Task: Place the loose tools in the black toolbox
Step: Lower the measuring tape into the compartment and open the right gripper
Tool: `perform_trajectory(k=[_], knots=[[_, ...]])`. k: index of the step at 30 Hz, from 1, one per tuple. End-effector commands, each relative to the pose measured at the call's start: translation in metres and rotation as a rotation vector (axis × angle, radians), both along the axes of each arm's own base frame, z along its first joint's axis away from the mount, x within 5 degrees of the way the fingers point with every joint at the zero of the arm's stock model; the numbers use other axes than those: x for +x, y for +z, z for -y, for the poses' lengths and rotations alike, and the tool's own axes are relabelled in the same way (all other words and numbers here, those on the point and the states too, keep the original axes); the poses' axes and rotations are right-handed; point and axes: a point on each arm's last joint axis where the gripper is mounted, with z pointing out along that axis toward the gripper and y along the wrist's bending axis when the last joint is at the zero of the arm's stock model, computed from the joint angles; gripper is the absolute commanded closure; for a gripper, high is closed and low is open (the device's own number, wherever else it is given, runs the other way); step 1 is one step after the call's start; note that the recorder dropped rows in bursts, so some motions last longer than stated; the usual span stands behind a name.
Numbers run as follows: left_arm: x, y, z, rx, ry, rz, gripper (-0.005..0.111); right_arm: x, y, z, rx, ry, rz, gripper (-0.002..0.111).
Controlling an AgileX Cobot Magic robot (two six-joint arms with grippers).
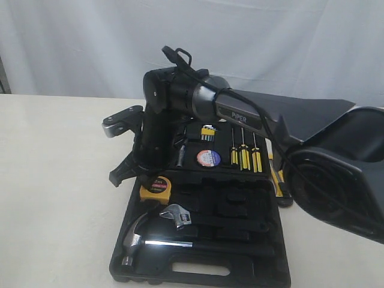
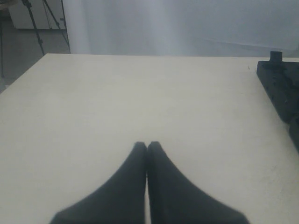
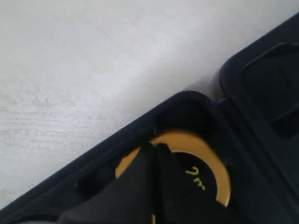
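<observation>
Fingers of my right gripper (image 3: 154, 147) are pressed together with nothing between them, their tips over the yellow tape measure (image 3: 208, 161); I cannot tell whether they touch it. The tape measure sits in a recess of the black toolbox (image 1: 258, 270), in the half that holds the hammer (image 1: 141, 240) and wrench (image 1: 176, 215). The red, white and blue tape roll (image 1: 208, 158) lies in the other half, beside the screwdrivers (image 1: 243, 157). My left gripper (image 2: 147, 145) is closed and empty too, above bare table (image 2: 117, 93).
</observation>
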Motion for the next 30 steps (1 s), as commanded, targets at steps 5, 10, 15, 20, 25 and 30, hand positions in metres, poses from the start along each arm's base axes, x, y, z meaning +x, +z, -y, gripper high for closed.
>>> perform_trajectory(k=[5,10,15,20,25,30], knots=[[0.0,0.0,0.0,-0.005,-0.003,0.005,0.107,-0.007,0.015,0.002,-0.024,0.024,-0.022,0.109],[0.0,0.0,0.0,-0.005,-0.003,0.005,0.107,-0.007,-0.001,0.001,-0.032,0.025,-0.064,0.109],[0.0,0.0,0.0,-0.005,-0.003,0.005,0.107,-0.008,-0.009,0.001,-0.039,0.023,-0.092,0.109],[0.0,0.0,0.0,-0.005,-0.003,0.005,0.107,-0.009,0.003,0.002,-0.033,0.024,-0.071,0.109],[0.0,0.0,0.0,-0.005,-0.003,0.005,0.107,-0.014,0.041,0.003,-0.015,0.027,-0.012,0.109],[0.0,0.0,0.0,-0.005,-0.003,0.005,0.107,-0.025,0.086,0.007,-0.004,0.032,0.048,0.109]])
